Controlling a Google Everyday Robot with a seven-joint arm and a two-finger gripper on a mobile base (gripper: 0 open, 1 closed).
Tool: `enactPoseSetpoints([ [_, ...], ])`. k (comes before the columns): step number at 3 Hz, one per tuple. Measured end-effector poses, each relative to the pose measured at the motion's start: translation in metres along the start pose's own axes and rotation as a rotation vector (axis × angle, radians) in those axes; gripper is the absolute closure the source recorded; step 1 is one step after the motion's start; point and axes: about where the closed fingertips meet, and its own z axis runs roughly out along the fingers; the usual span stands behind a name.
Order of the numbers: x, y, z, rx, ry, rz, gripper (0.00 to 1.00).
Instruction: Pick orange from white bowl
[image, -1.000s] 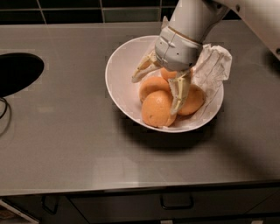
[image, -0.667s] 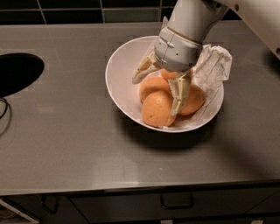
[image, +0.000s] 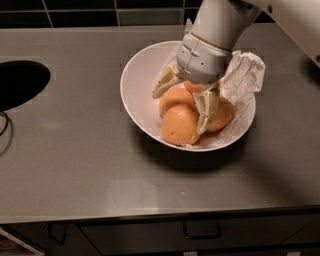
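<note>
The white bowl (image: 137, 87) stands on the grey counter and holds several oranges. The dull, pale orange (image: 180, 125) lies at the front of the bowl. A brighter one (image: 175, 97) sits just behind it, and another (image: 222, 116) lies to the right. My gripper (image: 186, 97) reaches down into the bowl from the upper right. It is open, with its fingers spread. The left finger (image: 165, 82) is beside the middle orange. The right finger (image: 206, 109) reaches down between the oranges and touches the pale orange's right side. The arm hides the back of the bowl.
Crumpled white paper (image: 245, 75) lies over the bowl's right rim. A dark round opening (image: 20, 82) is in the counter at the left. A dark tiled wall (image: 100, 12) runs behind. The counter's front edge (image: 150, 215) has drawers below.
</note>
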Motion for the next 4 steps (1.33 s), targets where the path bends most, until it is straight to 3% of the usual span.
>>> enactPoseSetpoints([
  [4,0.007,0.007,0.017,-0.038,-0.034,-0.015,0.29],
])
